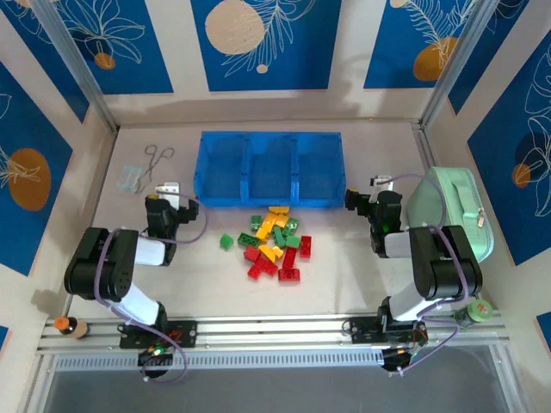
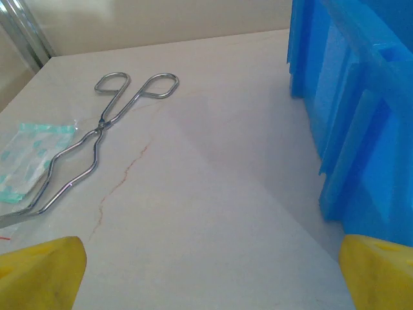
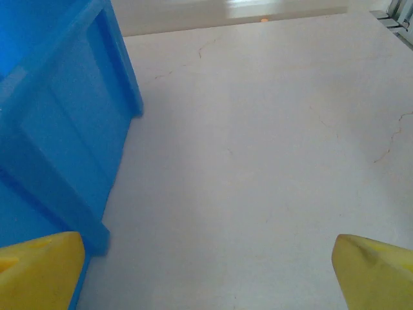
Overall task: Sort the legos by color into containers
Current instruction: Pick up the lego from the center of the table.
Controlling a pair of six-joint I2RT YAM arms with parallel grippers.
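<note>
Several red, green and yellow-orange legos (image 1: 274, 243) lie in a loose pile on the table, just in front of the containers. The containers are three side-by-side compartments of a translucent blue tray (image 1: 267, 134), and nothing shows inside them. My left gripper (image 1: 170, 188) hovers low, left of the tray's left end, and is open. In the left wrist view its yellow fingertips (image 2: 39, 274) stand wide apart over bare table, with the tray (image 2: 361, 97) at the right. My right gripper (image 1: 368, 191), open, sits off the tray's right end. The tray wall (image 3: 58, 116) is on the left of the right wrist view.
Metal forceps (image 1: 157, 160) and a small sealed packet (image 1: 131, 177) lie at the back left, also ahead of my left gripper (image 2: 210, 278). A mint-green zippered case (image 1: 452, 211) stands at the right. A small bottle (image 1: 69, 327) sits near the left rail.
</note>
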